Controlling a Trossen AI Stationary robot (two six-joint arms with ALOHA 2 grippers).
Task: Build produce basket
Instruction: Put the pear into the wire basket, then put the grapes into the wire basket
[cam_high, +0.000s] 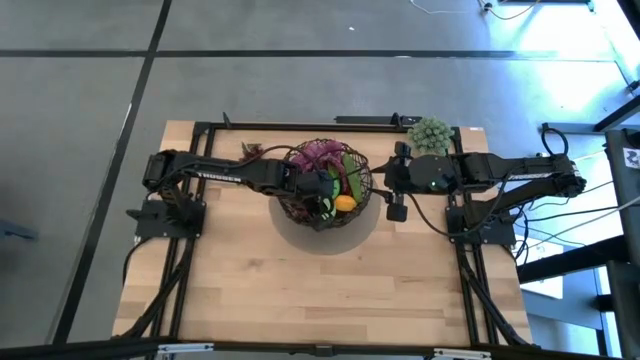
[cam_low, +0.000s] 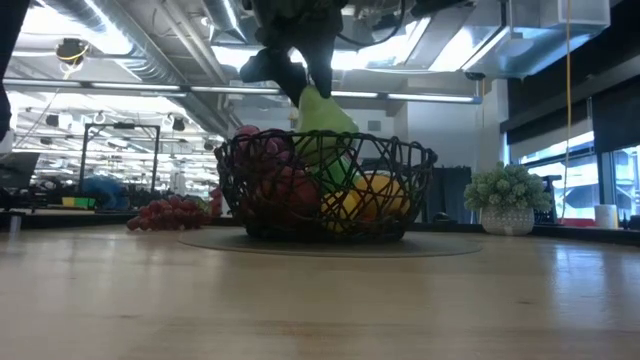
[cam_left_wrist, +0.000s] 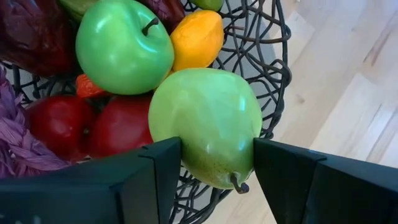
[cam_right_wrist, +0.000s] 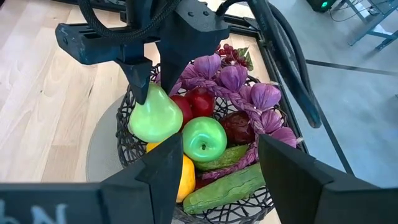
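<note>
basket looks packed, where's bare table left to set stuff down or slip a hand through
The widest free patch is the wooden table in front of the basket, between the two arm bases. It is crowded in the basket, where the left gripper holds a green pear, and beside it, by the open right gripper and the pale green cluster.

We see a glossy smooth plastic-looking green pear (cam_left_wrist: 208, 121), shiny green apple (cam_left_wrist: 123, 45), matt dark woven wire basket (cam_right_wrist: 127, 146), pale wood-grain table (cam_high: 300, 285), matt black gripper fingers (cam_left_wrist: 155, 171), 2 glossy red apples (cam_left_wrist: 93, 124)
</note>
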